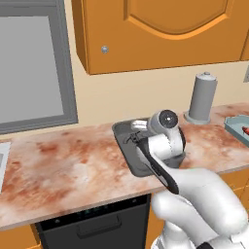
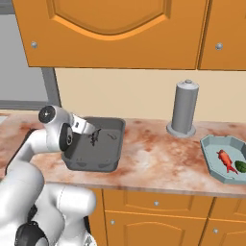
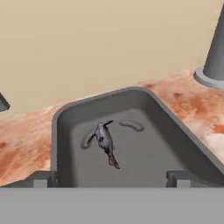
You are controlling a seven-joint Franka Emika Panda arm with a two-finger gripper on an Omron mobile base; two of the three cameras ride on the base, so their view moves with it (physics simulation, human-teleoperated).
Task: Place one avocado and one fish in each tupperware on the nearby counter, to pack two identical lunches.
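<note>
The claw (image 3: 109,178) hangs over the near end of the dark grey tupperware (image 3: 175,144), its two fingertips (image 3: 40,179) spread wide apart near the tray's two side walls, with nothing between them. In the right base view the claw (image 2: 92,136) sits just above the tray's left part, reaching out from the white arm (image 2: 45,139) that bends up from the lower left.

On the floor of the dark grey tupperware (image 2: 109,166) lies the dark grey fish (image 3: 105,142), slim, with small dark fins and a reddish tail end, free of the fingertips and roughly in the tray's middle. In the left base view the dark grey tupperware (image 1: 122,141) is mostly hidden behind the arm's wrist, and the claw itself shows there as a pale stub sticking out left from the wrist.

The tray rests on the table (image 2: 153,153), a mottled reddish-brown and cream stone top over orange cabinet doors (image 2: 158,216). Beyond it to the right, near the back wall, an upright grey cylinder (image 2: 184,108) stands on the table.

Well apart, at the right end of the table, sits the pale blue-grey tupperware (image 2: 210,158). Inside it lie the red-orange fish (image 2: 226,160) and, just beside it, the green avocado (image 2: 241,166), cut off by the picture's edge. Orange wall cabinets (image 2: 110,29) hang above.
</note>
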